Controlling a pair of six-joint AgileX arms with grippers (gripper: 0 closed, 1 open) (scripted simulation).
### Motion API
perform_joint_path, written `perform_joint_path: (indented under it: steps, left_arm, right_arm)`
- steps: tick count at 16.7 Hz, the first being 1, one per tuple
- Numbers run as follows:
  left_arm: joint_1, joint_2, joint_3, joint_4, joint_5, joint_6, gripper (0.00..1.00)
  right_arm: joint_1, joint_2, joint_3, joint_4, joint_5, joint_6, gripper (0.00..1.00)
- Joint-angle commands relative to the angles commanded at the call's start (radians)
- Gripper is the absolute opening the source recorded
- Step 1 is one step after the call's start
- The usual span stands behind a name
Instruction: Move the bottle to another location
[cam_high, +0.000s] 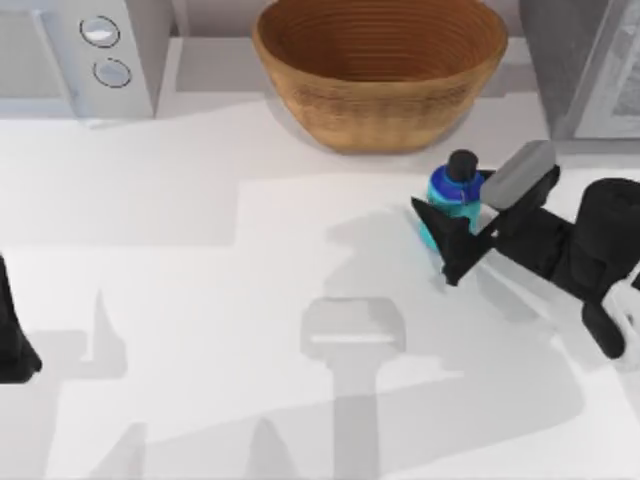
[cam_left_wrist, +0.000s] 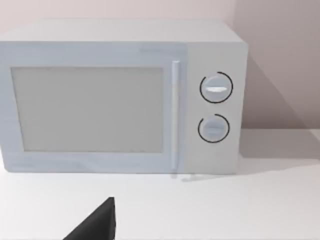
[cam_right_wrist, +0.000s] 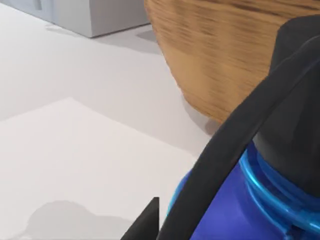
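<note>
The bottle (cam_high: 452, 195) has a cyan body, a darker blue shoulder and a round black cap. It stands at the table's right, just in front of the woven basket (cam_high: 380, 70). My right gripper (cam_high: 440, 236) reaches in from the right edge and is at the bottle, its dark fingers on the near side by the black carrying loop. In the right wrist view the bottle (cam_right_wrist: 225, 215) sits very close, with its black carrying loop lying across it and the basket (cam_right_wrist: 225, 60) behind. My left gripper (cam_high: 12, 340) is parked at the table's left edge.
A white microwave (cam_high: 80, 50) stands at the back left, and its door and two dials (cam_left_wrist: 215, 107) face the left wrist camera. A grey appliance (cam_high: 590, 60) occupies the back right corner. White tabletop (cam_high: 200, 300) stretches across the middle and front.
</note>
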Motion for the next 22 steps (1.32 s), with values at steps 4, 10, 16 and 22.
perform_joint_path:
  steps: [4, 10, 16, 22]
  left_arm:
    - [0.0, 0.0, 0.0, 0.0, 0.0, 0.0, 1.0]
    - [0.0, 0.0, 0.0, 0.0, 0.0, 0.0, 1.0]
    - [0.0, 0.0, 0.0, 0.0, 0.0, 0.0, 1.0]
    - [0.0, 0.0, 0.0, 0.0, 0.0, 0.0, 1.0]
  right_arm:
    - [-0.279, -0.033, 0.017, -0.184, -0.267, -0.114, 0.0]
    - [-0.777, -0.145, 0.042, -0.519, -0.729, -0.333, 0.0]
    - [-0.939, -0.225, 0.056, -0.661, -0.889, -0.433, 0.0]
    - [-0.927, -0.19, 0.052, -0.626, -0.876, -0.399, 0.0]
